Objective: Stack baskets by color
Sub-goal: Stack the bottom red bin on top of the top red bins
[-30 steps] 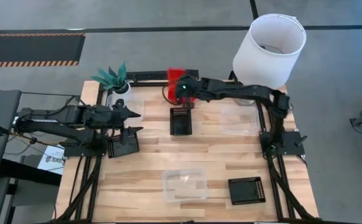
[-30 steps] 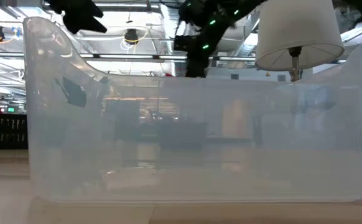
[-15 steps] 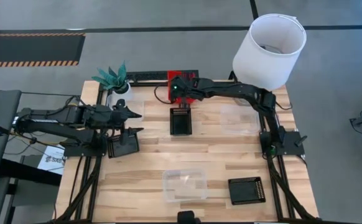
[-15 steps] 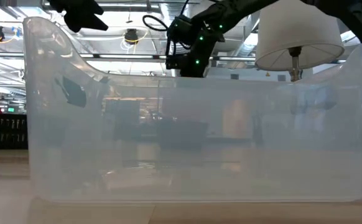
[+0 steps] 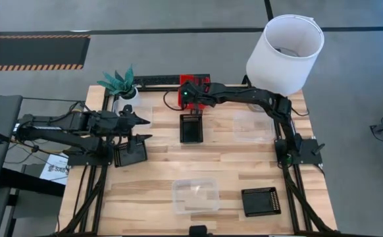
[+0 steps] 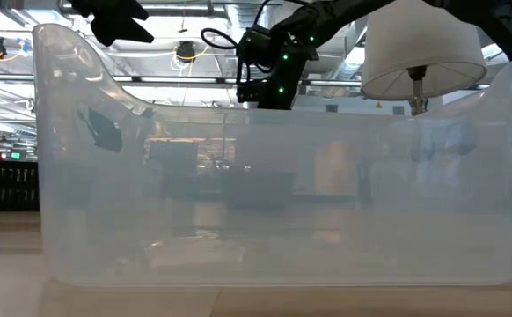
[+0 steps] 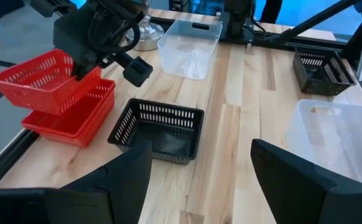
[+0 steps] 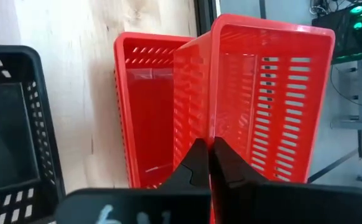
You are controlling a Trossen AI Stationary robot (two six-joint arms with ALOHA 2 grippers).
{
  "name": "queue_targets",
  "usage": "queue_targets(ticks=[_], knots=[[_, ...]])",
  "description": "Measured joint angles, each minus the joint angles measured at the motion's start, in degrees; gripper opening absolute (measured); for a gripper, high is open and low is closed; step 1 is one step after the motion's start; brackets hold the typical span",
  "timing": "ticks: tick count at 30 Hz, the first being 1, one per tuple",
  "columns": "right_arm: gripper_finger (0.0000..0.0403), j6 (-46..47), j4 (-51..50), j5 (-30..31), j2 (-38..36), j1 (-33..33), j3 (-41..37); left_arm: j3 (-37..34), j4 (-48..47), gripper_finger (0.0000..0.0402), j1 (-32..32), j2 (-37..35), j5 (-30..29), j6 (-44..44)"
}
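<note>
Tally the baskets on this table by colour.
Red baskets: 2
Black baskets: 3
Clear baskets: 2 certain; a possible third beside the plant is unclear
Total: 7 certain

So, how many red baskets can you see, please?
2: the lifted basket in the right gripper, the lower basket beneath it at the table edge; nested ones may be hidden.

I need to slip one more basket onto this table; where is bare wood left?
Free: the middle strip between the black slotted basket and the clear plastic basket near the front edge; also the front left corner. Crowded: the back edge, where the right hand holds a red slotted basket over another.
</note>
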Motion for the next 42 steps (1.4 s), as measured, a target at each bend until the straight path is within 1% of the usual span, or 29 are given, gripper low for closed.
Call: queue_targets(ticks=[11, 16, 26, 35, 38, 42], knots=[[0.0, 0.22, 0.09, 0.04, 0.57, 2.38, -0.07, 0.0, 0.0, 0.026, 0.0, 0.0, 0.04, -0.63], [0.0, 1.14, -0.68, 1.64, 0.57, 2.26, -0.07, 0.0, 0.01, 0.026, -0.02, 0.0, 0.09, -1.14], [0.0, 3.67, -2.93, 2.93, 0.57, 2.14, -0.07, 0.02, 0.01, 0.026, -0.02, 0.0, 0.13, -1.66], [0.0, 3.82, -3.0, 2.88, 0.57, 1.72, -0.07, 0.02, 0.46, 0.026, -0.02, 0.0, 0.46, -2.2], [0.0, 3.84, -3.2, 1.47, 0.57, 1.36, -0.07, 0.02, 0.77, 0.026, -0.02, 0.0, 0.46, -2.2], [0.0001, 4.07, -3.16, 1.22, 0.57, 1.0, -0.07, 0.02, 0.89, 0.026, -0.02, 0.02, 0.46, -2.44]])
